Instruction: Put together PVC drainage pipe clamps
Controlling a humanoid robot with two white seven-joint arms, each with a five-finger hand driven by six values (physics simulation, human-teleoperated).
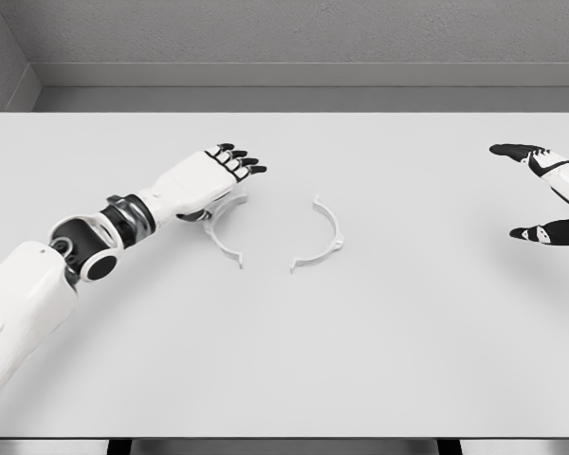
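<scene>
Between the two clamp halves, the left half [223, 232] and the right half [322, 237], the desk [284, 360] lies bare. The left hand [229, 166] covers the left half from above; the right half is reachable from every side.

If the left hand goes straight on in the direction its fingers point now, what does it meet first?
Probably nothing. The left hand points up and right across the bare table. The right clamp half lies below that line, and the left clamp half is under the hand. Height is unclear.
</scene>
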